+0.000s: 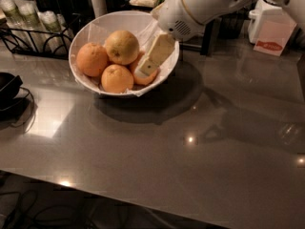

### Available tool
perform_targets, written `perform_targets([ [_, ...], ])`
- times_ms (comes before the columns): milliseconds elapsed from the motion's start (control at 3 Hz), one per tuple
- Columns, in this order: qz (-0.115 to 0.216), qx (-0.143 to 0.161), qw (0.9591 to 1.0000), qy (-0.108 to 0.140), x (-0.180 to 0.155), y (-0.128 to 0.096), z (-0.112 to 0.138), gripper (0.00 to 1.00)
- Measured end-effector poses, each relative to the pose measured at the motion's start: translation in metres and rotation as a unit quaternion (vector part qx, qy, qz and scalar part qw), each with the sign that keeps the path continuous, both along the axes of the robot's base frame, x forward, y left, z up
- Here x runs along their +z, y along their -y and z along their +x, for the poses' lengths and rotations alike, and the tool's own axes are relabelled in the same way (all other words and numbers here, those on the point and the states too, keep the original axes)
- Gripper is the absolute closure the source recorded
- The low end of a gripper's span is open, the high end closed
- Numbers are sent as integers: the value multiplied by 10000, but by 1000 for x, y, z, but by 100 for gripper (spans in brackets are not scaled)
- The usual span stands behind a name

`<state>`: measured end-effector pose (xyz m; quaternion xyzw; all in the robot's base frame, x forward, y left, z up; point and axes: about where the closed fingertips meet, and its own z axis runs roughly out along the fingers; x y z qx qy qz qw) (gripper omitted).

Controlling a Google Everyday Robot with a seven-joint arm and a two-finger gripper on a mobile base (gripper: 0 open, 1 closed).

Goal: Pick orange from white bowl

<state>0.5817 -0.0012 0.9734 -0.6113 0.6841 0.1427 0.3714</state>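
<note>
Bowl: the white bowl [88, 32] stands on the table [200, 175] toward the back left. Its paper lining [95, 31] folds over the rim, and the high wall keeps the round fruit from rolling off.
Orange: the orange [122, 46], the largest and palest fruit, sits on top of the heap toward the back of the bowl. It rests on the smaller oranges, so it is the most exposed of the 4.
Smaller oranges: 3 in all, 1 at the left [91, 59], 1 in front [116, 78], and 1 at the right [139, 79] mostly hidden behind the claw.
Arm: the white arm [200, 4] comes in from the upper right and crosses above the bowl's right rim. This lets it enter the bowl from above rather than push against the wall.
Claw: the claw [144, 71] is inside the bowl on its right side, slanting down and to the left. Its tip is low, at the right-hand smaller orange; whether it touches that fruit cannot be told.
Claw state: wide apart. The orange lies free, not clamped.
Orange relative to claw: it is up and to the left of the tip, just beside the claw's cream face, not between anything.
Step, as judged: the approach, with the grasp not yet made.
Next move, as judged: the tip needs to lift and shift left, so it closes around the top fruit instead of the 1 beneath.
Risk: nudging the heap could roll the orange away.
</note>
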Motion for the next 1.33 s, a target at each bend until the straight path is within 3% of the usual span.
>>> perform_targets([
  [333, 526, 165, 9984, -102, -7, -34, 19, 0],
  [667, 816, 261, 9961, -215, -12, -53, 29, 0],
  [1333, 1006, 185, 9945, -234, -16, -59, 48, 13],
])
